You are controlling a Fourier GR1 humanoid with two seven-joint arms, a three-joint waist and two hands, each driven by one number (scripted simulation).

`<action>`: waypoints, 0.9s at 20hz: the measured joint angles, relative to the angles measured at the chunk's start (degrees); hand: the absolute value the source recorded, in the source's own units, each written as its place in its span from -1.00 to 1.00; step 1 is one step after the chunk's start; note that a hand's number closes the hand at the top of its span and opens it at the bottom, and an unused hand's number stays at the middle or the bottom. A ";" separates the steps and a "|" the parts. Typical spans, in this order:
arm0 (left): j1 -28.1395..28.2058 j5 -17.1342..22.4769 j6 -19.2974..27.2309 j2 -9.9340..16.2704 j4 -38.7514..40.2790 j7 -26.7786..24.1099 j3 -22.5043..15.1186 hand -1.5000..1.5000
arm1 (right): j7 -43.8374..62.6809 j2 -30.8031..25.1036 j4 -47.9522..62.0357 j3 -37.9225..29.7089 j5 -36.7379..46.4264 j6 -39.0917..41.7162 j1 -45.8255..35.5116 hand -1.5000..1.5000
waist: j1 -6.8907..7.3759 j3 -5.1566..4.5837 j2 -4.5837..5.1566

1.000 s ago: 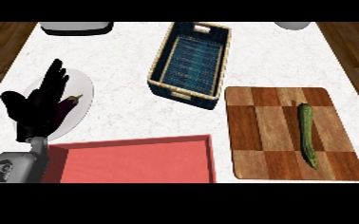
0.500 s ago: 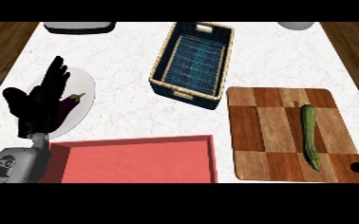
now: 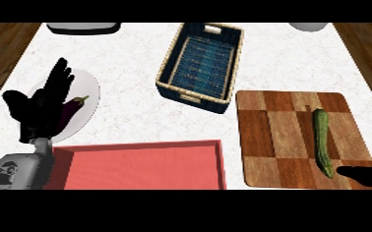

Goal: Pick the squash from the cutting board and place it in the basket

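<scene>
Squash [image 3: 323, 141] lies lengthwise on the board [image 3: 276, 142], right side, basket [image 3: 201, 64] up-left of the board. Right hand [image 3: 357, 172] just peeks in by the squash's near end; we can't tell its fingers. Left hand [image 3: 42, 104] rests open, well left of the board. We grasp mid-length, across the narrow axis.

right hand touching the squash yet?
Apart. Head view shows a strip of cutting board between the right hand and the squash.
</scene>
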 measured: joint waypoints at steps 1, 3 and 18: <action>0.09 -0.47 0.20 -0.48 -0.54 0.36 -0.22 0.00 | -1.25 0.69 0.95 -0.42 0.88 -0.15 -0.19 -1.00 | 0.01 0.01 0.00; -0.04 -0.51 -0.78 -0.17 -0.23 0.43 0.74 0.00 | -1.77 2.61 0.99 -0.36 3.07 -0.85 -0.36 -1.00 | 0.00 -0.01 -0.01; 0.11 -3.83 -3.19 -3.41 0.08 -0.47 3.59 0.00 | -7.38 12.41 3.71 -3.71 12.09 1.02 -1.50 -1.00 | 0.00 -0.01 -0.01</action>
